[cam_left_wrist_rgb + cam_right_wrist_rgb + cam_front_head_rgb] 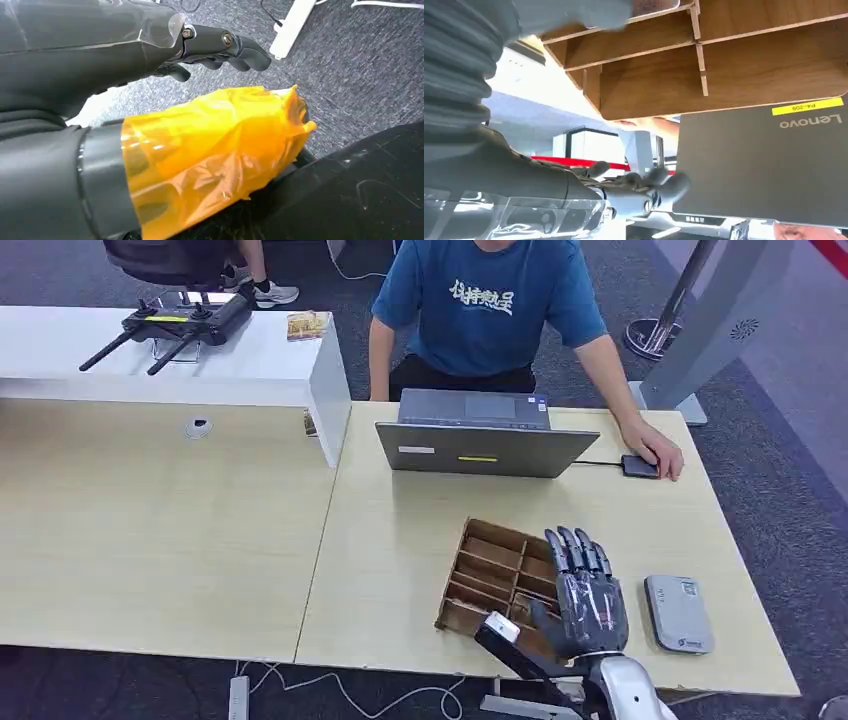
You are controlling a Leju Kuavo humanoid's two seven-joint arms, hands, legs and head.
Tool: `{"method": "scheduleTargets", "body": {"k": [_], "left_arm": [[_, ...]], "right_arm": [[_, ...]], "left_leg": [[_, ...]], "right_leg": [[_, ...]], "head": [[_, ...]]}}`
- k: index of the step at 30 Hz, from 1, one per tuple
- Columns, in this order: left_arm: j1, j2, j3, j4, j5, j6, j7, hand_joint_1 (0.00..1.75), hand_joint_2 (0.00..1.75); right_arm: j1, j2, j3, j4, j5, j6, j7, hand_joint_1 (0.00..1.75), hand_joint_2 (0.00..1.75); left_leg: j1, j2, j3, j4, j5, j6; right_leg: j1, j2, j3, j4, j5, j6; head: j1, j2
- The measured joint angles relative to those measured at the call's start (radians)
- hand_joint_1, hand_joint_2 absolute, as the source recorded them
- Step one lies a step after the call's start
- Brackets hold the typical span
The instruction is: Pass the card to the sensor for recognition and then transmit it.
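So the right hand [585, 595] is hovering flat over the wooden divider tray [487, 558] at the near edge of the table [400, 570], fingers stretched out and spread, not gripping anything I can see. The card is hard to spot. From the head view the hand covers the near slots, and the right wrist view shows a pale rounded edge [656, 4] poking out of one slot that might be it, but I can't say for sure. My guess is it's sitting in the tray right under the hand. A card like that should be light, thin, stiff and pretty slick, so a flat press probably won't lift it. I'd pinch the exposed edge between the thumb and a finger and pull it straight along the slot so it doesn't snag on the dividers. The grey reader [678, 613] lies just beside the tray on the right. The left hand [220, 47] hangs down by the floor, fingers open and holding nothing. A person [490, 300] sits behind the laptop [480, 450].
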Motion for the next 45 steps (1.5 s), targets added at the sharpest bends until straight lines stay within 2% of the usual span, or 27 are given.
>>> {"method": "scheduleTargets", "body": {"k": [27,31,34,38,45], "left_arm": [[-0.001,0.002,-0.028,0.000,-0.026,0.039,-0.006,0.00,0.00],[-0.002,0.003,-0.033,0.000,-0.029,0.043,-0.008,0.00,0.00],[-0.002,0.005,-0.039,0.000,-0.029,0.042,-0.010,0.00,0.00],[-0.004,0.008,-0.049,0.002,-0.033,0.030,-0.012,0.00,0.00],[-0.003,0.008,-0.051,0.003,-0.021,0.000,-0.013,0.00,0.00]], "right_arm": [[-0.001,0.000,-0.003,-0.008,-0.008,0.002,-0.005,0.00,1.75],[-0.001,-0.002,-0.005,-0.008,-0.037,0.060,-0.008,0.00,1.75],[-0.003,-0.026,-0.005,-0.005,-0.087,0.124,-0.017,0.00,1.75],[-0.023,-0.058,-0.003,0.001,-0.131,0.171,-0.022,0.00,1.75],[-0.029,-0.110,0.002,0.006,-0.176,0.173,-0.031,0.00,1.75]], "left_leg": [[0.000,0.000,0.000,0.000,0.000,0.000],[0.000,0.000,0.000,0.000,0.000,0.000],[0.000,0.000,0.000,0.000,0.000,0.000],[0.000,0.000,0.000,0.000,0.000,0.000],[0.000,-0.001,0.000,0.000,0.000,0.000]], "right_leg": [[0.000,0.000,0.000,0.000,0.000,0.000],[0.000,0.000,0.000,0.000,0.000,0.000],[0.000,0.000,0.000,0.000,0.000,0.000],[0.000,0.000,0.000,0.000,0.000,0.000],[0.000,-0.001,0.000,0.000,0.000,0.000]], "head": [[0.000,0.000],[0.000,0.000],[0.000,0.000],[0.000,0.000],[0.000,0.000]]}}
